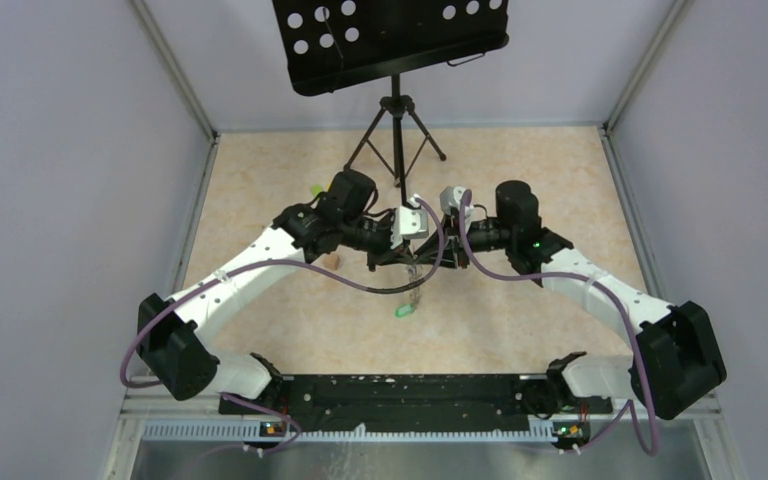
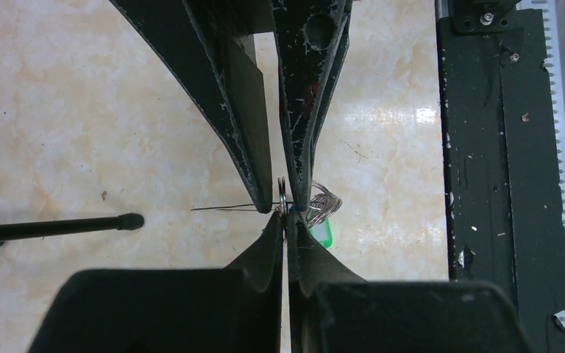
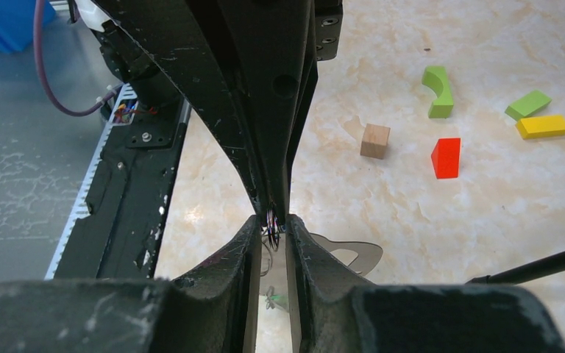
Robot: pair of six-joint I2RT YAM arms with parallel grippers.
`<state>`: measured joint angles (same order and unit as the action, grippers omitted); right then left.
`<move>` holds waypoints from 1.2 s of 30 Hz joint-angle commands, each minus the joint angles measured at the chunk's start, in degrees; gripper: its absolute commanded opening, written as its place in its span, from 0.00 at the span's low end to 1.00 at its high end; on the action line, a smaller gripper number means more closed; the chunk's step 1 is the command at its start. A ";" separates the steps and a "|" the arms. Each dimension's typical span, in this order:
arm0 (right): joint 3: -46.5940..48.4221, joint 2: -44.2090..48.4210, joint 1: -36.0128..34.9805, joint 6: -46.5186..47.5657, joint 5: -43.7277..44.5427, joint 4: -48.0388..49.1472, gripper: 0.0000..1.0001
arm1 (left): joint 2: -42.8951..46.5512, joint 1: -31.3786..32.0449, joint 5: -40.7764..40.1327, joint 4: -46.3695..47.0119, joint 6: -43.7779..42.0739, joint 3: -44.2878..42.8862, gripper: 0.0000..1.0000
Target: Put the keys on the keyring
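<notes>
Tripod stands in the table's far middle; blocks litter the left; the right half lies open.

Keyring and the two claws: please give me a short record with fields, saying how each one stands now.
keyring: thin metal ring, seen edge-on, between the tips of both claws
left claw: shut on the keyring
right claw: one finger on each side of the keyring, narrow gap; grip unclear
green key tag: close to the keyring; hanging or lying, cannot tell
wooden cube: on the table, apart from the claws
</notes>
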<state>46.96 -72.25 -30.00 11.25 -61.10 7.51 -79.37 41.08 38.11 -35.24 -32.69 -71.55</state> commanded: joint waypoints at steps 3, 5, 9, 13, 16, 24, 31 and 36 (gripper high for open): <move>2.87 0.11 -0.77 0.00 -0.58 1.72 0.16 | 0.24 0.32 1.91 1.32 0.61 -0.71 0.00; 2.87 0.18 -0.76 -0.04 -0.65 1.72 0.15 | 0.25 0.32 1.92 1.41 0.67 -0.65 0.00; 2.79 0.40 -0.76 -0.21 -0.93 1.89 0.03 | 0.43 0.32 1.92 1.86 0.61 -0.22 0.00; 2.87 0.61 -0.76 -0.39 -0.73 1.98 0.00 | 0.66 0.33 1.76 2.43 0.77 0.62 0.00; 2.87 0.87 -0.76 -0.60 -0.51 1.98 0.00 | 0.86 0.36 1.86 2.96 0.78 0.98 0.00; 2.17 1.82 0.38 -5.14 -0.86 6.27 0.00 | 3.28 -0.37 2.72 5.18 0.43 2.42 0.24; 1.83 2.80 1.56 -9.87 -2.66 10.44 0.00 | 7.15 -3.81 4.88 10.54 -1.69 6.59 0.50; 1.44 2.91 1.86 -12.27 -3.96 12.43 0.00 | 8.25 -5.96 7.89 13.51 -3.61 8.12 0.55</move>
<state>46.96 -71.37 -28.71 2.11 -62.37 14.57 -73.19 36.47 41.98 -27.16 -34.09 -64.82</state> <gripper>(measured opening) 0.007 0.542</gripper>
